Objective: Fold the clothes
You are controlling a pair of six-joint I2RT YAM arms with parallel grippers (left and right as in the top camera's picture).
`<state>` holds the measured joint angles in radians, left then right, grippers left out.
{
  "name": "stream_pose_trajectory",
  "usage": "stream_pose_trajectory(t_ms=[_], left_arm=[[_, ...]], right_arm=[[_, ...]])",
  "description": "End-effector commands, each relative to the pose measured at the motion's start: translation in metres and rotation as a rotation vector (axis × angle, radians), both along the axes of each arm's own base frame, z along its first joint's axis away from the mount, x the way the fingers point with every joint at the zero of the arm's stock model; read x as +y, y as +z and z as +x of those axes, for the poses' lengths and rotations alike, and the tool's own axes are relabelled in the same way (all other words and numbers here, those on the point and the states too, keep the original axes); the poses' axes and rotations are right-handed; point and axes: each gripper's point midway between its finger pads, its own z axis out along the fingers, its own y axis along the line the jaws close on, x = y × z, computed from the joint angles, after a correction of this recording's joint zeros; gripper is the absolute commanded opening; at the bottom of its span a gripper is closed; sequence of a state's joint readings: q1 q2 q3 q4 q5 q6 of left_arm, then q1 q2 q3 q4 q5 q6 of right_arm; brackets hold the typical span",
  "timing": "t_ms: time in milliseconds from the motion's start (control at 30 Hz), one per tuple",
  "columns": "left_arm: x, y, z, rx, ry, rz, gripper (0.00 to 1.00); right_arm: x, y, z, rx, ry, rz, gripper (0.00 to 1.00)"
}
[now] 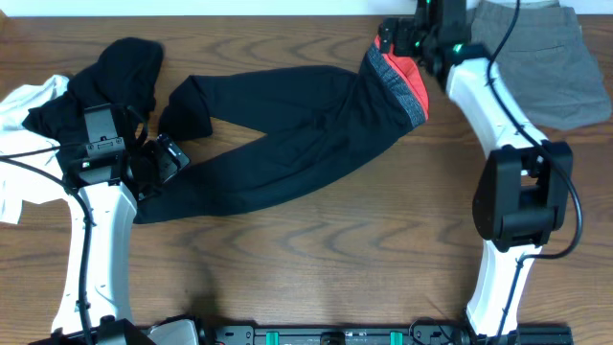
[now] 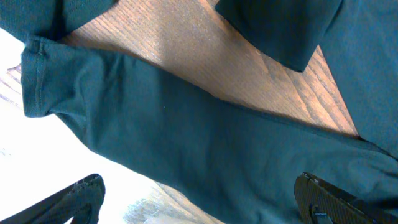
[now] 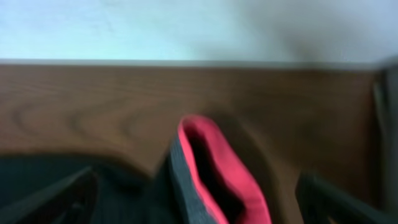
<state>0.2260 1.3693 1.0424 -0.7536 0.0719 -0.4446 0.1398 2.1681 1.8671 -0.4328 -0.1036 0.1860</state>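
While the left gripper [image 2: 199,198] and right gripper [image 3: 199,196] hang with fingers spread, we hold nothing. Let's pinch waistband [image 3: 214,165] and hem [image 2: 34,74] squarely, keeping the trousers [image 1: 287,125] flat.

Top-down overhead, wrist close-ups, shared trousers [image 1: 287,134]

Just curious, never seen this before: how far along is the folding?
Nothing looks folded: the trousers lie spread across the table. Both grippers stand open, the left gripper over a leg, the right gripper at the waistband. Left to fold: trousers, white T-shirt, black garment.
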Motion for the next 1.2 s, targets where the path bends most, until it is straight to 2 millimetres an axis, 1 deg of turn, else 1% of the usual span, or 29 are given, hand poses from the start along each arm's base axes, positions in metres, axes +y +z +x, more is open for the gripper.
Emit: stream_pose_trajectory(t_ms=[0, 167, 233, 300, 333, 433, 533, 633, 700, 733, 800, 867, 933, 1033, 1133, 1167], left_arm=[[0.0, 0.001, 0.002, -0.002, -0.007, 0.007, 0.98], [0.0, 0.001, 0.002, -0.002, -0.007, 0.007, 0.98], [0.0, 0.001, 0.002, -0.002, -0.007, 0.007, 0.98], [0.0, 0.001, 0.002, -0.002, -0.007, 0.007, 0.98], [0.0, 0.001, 0.002, -0.002, -0.007, 0.007, 0.98], [0.0, 0.001, 0.002, -0.002, -0.007, 0.007, 0.98], [0.0, 0.001, 0.002, -0.002, -0.007, 0.007, 0.98], [0.0, 0.001, 0.002, -0.002, -0.007, 0.007, 0.98], [0.0, 0.001, 0.002, -0.002, -0.007, 0.007, 0.98], [0.0, 0.001, 0.002, -0.002, -0.007, 0.007, 0.98], [0.0, 0.001, 0.002, -0.002, -0.007, 0.007, 0.98], [0.0, 0.001, 0.002, -0.002, -0.007, 0.007, 0.98], [0.0, 0.001, 0.002, -0.002, -0.006, 0.007, 0.98], [0.0, 0.001, 0.002, -0.002, -0.006, 0.006, 0.98], [0.0, 0.001, 0.002, -0.002, -0.006, 0.006, 0.98], [0.0, 0.001, 0.002, -0.002, -0.006, 0.006, 0.98]], right_arm=[[-0.022, 0.005, -0.017, 0.096, -0.003, -0.013, 0.99], [-0.031, -0.035, -0.062, 0.315, 0.097, 0.017, 0.99], [-0.031, -0.05, -0.076, 0.366, 0.137, 0.028, 0.94], [-0.03, -0.063, -0.086, 0.393, 0.184, 0.032, 0.91], [-0.03, -0.071, -0.09, 0.404, 0.192, 0.025, 0.91], [-0.031, -0.093, -0.096, 0.407, 0.213, 0.011, 0.88], [-0.03, -0.115, -0.101, 0.399, 0.229, 0.005, 0.75], [-0.03, -0.131, -0.107, 0.399, 0.228, 0.005, 0.61], [-0.031, -0.137, -0.109, 0.397, 0.227, 0.004, 0.4], [-0.031, -0.139, -0.109, 0.396, 0.227, 0.004, 0.24], [-0.031, -0.138, -0.108, 0.394, 0.226, 0.005, 0.01], [-0.034, -0.133, -0.104, 0.387, 0.202, -0.005, 0.02], [-0.04, -0.122, -0.1, 0.38, 0.168, -0.033, 0.01], [-0.046, -0.091, -0.098, 0.379, 0.126, -0.046, 0.02], [-0.046, -0.049, -0.106, 0.408, 0.066, -0.005, 0.02], [-0.047, -0.038, -0.109, 0.424, 0.033, 0.011, 0.02]])
